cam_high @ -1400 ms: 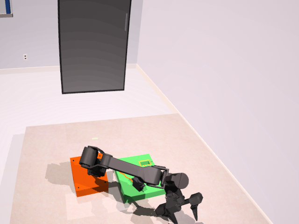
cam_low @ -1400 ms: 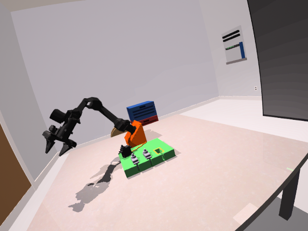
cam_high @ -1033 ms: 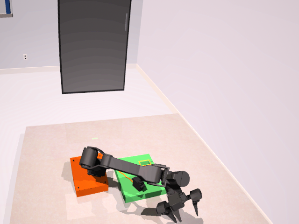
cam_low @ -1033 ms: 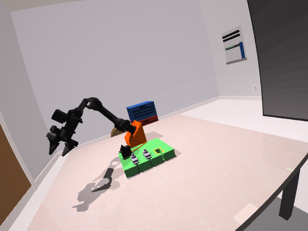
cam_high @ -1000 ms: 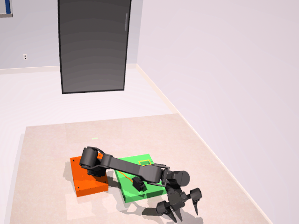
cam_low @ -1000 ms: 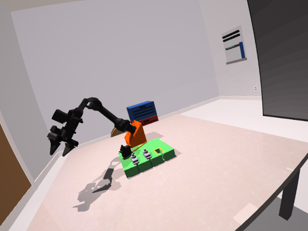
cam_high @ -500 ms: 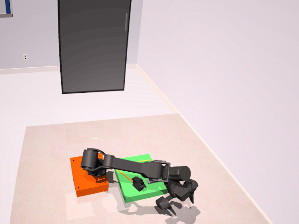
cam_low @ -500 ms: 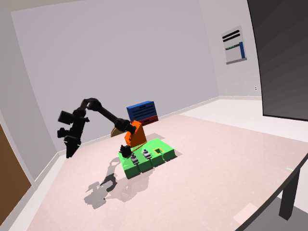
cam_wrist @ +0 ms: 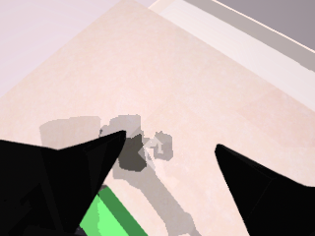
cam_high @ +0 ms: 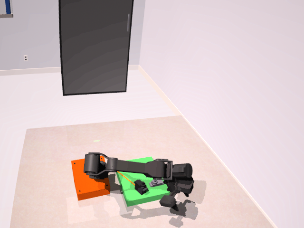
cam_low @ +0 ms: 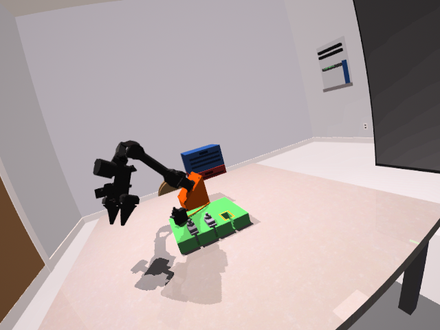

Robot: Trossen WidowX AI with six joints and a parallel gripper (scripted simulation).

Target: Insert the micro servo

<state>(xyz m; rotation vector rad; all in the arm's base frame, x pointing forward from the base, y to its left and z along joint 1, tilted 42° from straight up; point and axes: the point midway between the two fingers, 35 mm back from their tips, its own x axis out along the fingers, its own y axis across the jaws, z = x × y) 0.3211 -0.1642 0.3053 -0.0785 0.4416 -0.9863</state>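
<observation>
My gripper [cam_high: 182, 203] [cam_low: 117, 225] [cam_wrist: 170, 141] is open and empty, fingers pointing down. It hangs above the table, off the deck's side beyond the black part. The green deck [cam_high: 147, 199] [cam_low: 227, 204] [cam_wrist: 110, 221] has an empty pocket [cam_low: 226, 216] with a yellow outline [cam_low: 231, 213] and a side notch; the arm hides it in the top view. A black blocky part [cam_high: 141, 186] [cam_low: 179, 216] with an orange cable [cam_high: 126, 178] [cam_low: 199, 210] rests on the deck at the end away from the pocket. It looks like the loose servo; its shaft direction is unclear.
Two grey servos [cam_low: 192, 227] [cam_low: 210, 220] sit in the deck between the black part and the pocket. The orange base block [cam_high: 83, 181] [cam_low: 202, 195] stands beside the deck. My arm [cam_high: 132, 167] reaches over the deck. Blue drawers [cam_low: 203, 159] stand behind the base.
</observation>
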